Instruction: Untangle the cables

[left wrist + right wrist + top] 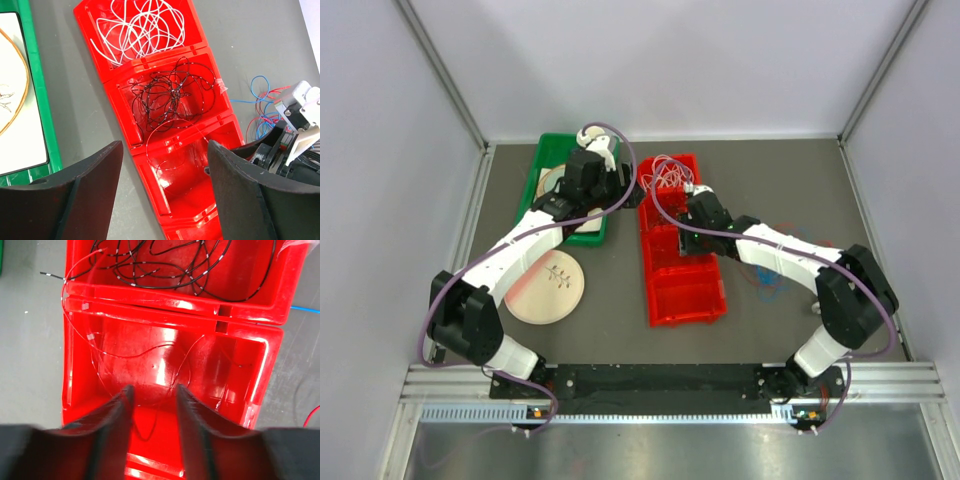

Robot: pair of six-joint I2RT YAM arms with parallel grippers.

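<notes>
Cables [670,178]: white bundle [140,27] and black bundle [172,92] lay sorted in red tray [165,57] compartments; red strand [125,354] lay beneath the parted right end effector [154,410]; blue-red tangle [262,107], at 3 o'clock on the desk [250,40], was unsorted; left end effector [165,150] was spread, empty.

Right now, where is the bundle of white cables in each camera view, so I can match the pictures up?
Top external: the white cables lie in the far end compartment of the red tray.
Left wrist: top centre, in that same end compartment, next to the one holding the black cables.
Right wrist: not in view.
Shared landmark: the red tray, seen in all three views.
</notes>
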